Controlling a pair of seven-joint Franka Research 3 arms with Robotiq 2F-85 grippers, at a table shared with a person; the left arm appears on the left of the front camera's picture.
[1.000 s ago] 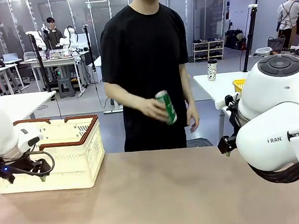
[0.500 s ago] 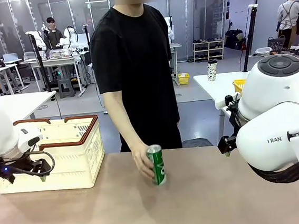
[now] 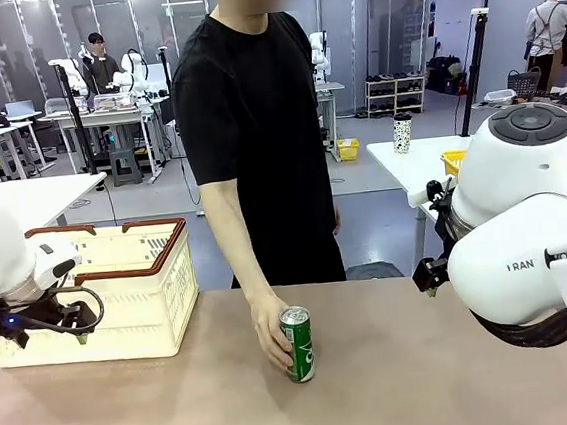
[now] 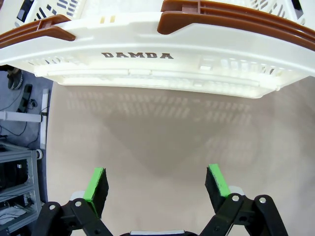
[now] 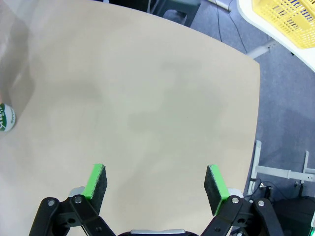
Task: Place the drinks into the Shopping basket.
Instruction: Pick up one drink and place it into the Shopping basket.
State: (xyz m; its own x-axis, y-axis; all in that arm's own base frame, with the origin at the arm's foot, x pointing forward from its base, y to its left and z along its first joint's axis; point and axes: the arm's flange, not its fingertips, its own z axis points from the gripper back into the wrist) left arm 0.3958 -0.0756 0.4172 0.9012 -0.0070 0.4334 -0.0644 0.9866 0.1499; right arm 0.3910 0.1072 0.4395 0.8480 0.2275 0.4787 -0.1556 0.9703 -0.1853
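the green can (image 3: 297, 344) stands upright on the table (image 3: 450, 377), near the middle, its long axis vertical and its silver top facing up. the person's hand (image 3: 274, 339) wraps around the can's left side from behind, fingers touching it. the basket (image 3: 162, 305) sits well apart from the can, at the table's left end, open side up, with its brown handles lying along the rim. the left claw (image 4: 157, 184) hovers just beside the basket's near wall, released, its green pads spread wide with nothing between them; the wrist view looks down on bare tabletop and on the wall bearing the "damda" label. the right claw (image 5: 156, 183) hangs over the table's right part, also released and empty, pads wide apart. in its wrist view a sliver of the can shows at the left edge, too small to tell its lettering, and a yellow basket (image 5: 290, 14) sits on another table beyond the corner.
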